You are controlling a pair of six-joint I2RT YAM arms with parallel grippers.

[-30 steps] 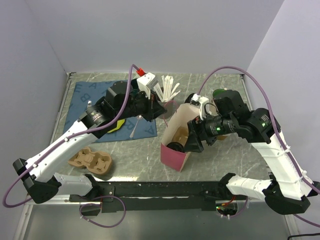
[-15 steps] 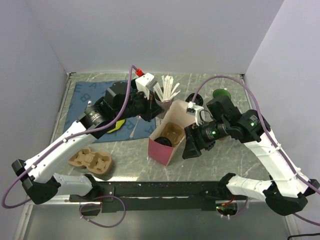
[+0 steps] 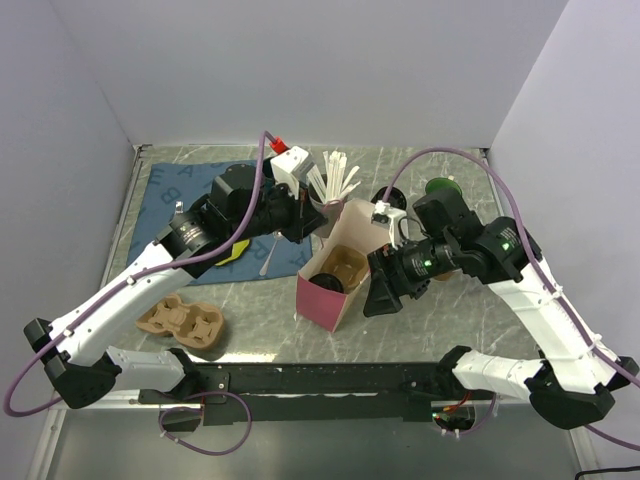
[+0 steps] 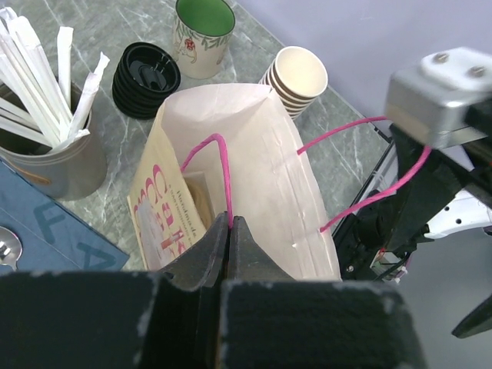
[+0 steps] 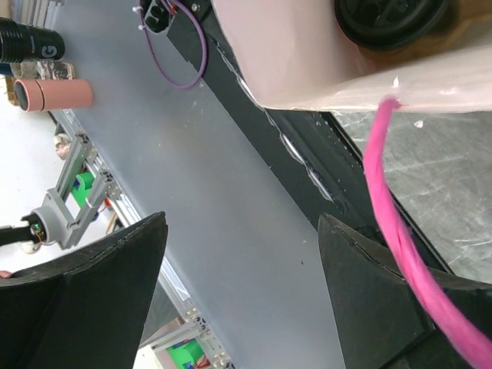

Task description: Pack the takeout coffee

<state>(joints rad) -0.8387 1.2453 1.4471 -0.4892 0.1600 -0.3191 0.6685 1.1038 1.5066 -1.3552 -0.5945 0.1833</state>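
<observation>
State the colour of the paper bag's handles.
Pink; the handles show best in the left wrist view.

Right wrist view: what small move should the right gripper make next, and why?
Probably shift the open right gripper until the loose pink handle lies between its fingers: the coffee sits in the bag, and the left gripper already pinches the other handle.

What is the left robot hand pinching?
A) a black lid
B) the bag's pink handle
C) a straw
B: the left wrist view shows the left gripper shut on the pink handle.
</observation>
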